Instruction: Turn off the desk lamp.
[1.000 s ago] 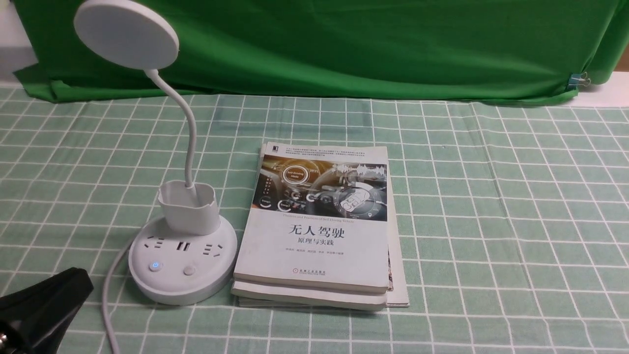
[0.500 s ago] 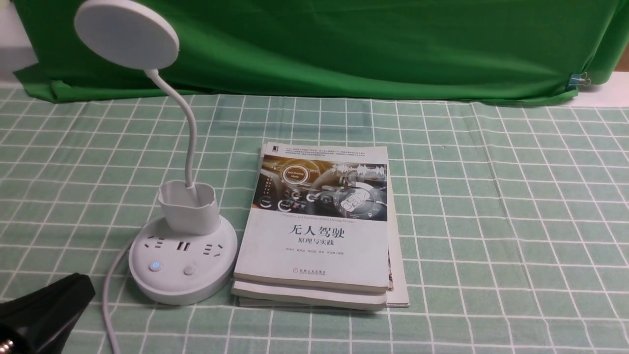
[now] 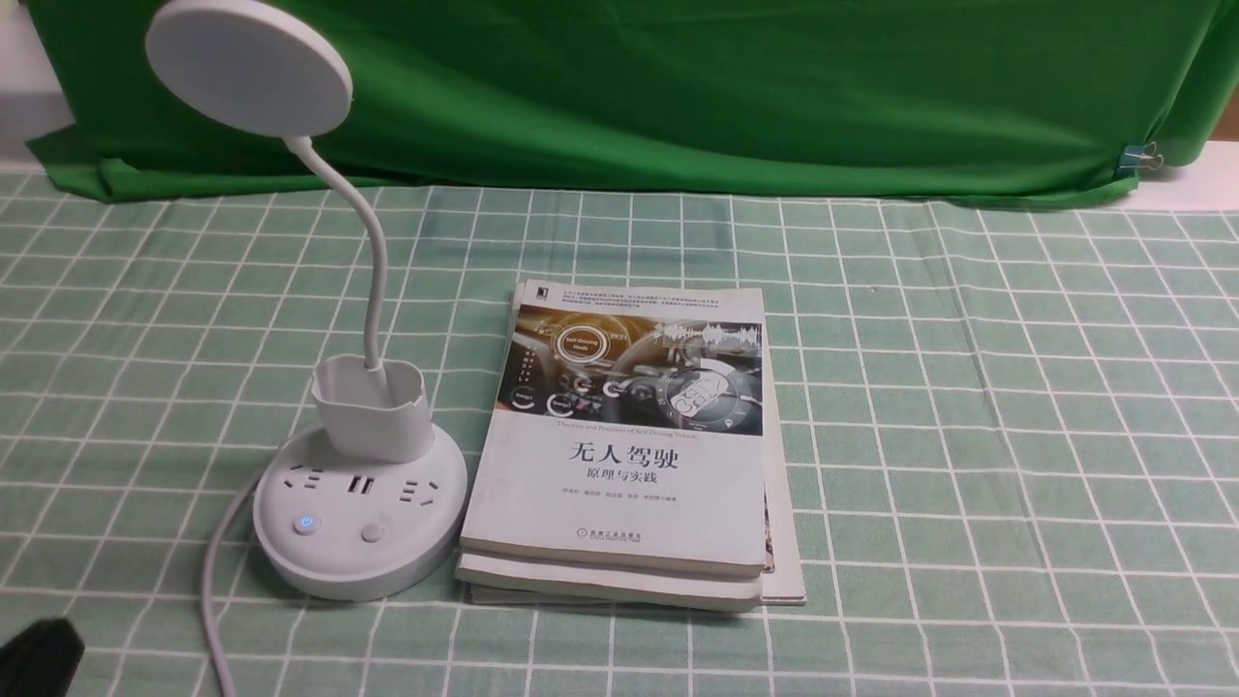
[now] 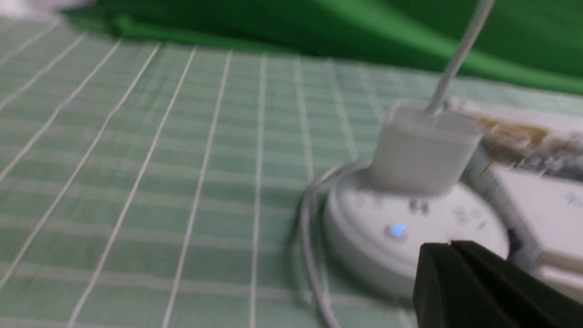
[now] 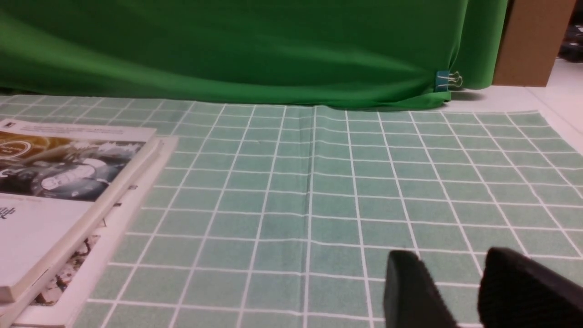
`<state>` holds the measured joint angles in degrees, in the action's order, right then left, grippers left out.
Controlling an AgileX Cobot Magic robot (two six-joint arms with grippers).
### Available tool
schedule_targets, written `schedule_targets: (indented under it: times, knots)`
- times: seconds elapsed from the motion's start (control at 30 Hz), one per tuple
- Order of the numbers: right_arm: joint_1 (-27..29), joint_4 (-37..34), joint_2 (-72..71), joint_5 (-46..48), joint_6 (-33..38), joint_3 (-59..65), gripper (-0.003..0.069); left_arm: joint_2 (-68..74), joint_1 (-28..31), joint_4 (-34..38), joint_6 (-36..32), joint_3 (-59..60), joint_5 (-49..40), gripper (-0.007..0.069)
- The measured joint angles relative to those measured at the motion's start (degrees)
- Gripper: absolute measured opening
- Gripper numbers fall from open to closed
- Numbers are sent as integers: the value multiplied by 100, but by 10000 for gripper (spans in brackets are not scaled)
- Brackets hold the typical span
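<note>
Left gripper point(image 4: 451, 248): fingers together, nothing visible between them. In the front view only a dark, blurred part of it shows, at the near left, apart from the lamp and on the near side of its base.

Desk lamp point(image 3: 358, 542): upright towards the left side of the bench point(image 3: 968, 407), between the left gripper and the far edge. Its round base point(image 3: 339, 566) rests on the checked green cloth. Of the two buttons on the near part of the base, the left button point(image 3: 307, 524) shows a blue light; the right button point(image 3: 373, 532) shows none. Sockets are visible behind them. The cup point(image 3: 373, 416) stands at the rear of the base, with the bendable neck point(image 3: 376, 261) rising from it to the tilted disc head point(image 3: 250, 66). A pale cable point(image 3: 209, 581) runs from the left of the base towards the near side of the bench.

Books point(image 3: 619, 494): stacked flat just beside the base, on its right, a printed cover uppermost.

Right gripper point(image 5: 448, 282): fingers apart, nothing visible between them; blurred in its wrist view, out of the front view.

Green curtain point(image 3: 678, 97): hangs along the far edge, with a binder clip point(image 3: 1134, 160) on it near the far right corner.
</note>
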<state>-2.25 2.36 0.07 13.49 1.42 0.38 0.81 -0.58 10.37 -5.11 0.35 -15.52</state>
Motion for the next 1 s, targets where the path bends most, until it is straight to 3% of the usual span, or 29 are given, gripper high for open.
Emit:
schedule_targets:
  times: [1.0]
  knots:
    - [0,0,0,1,0,0,242,-87,15,-28,60,1,-112,1]
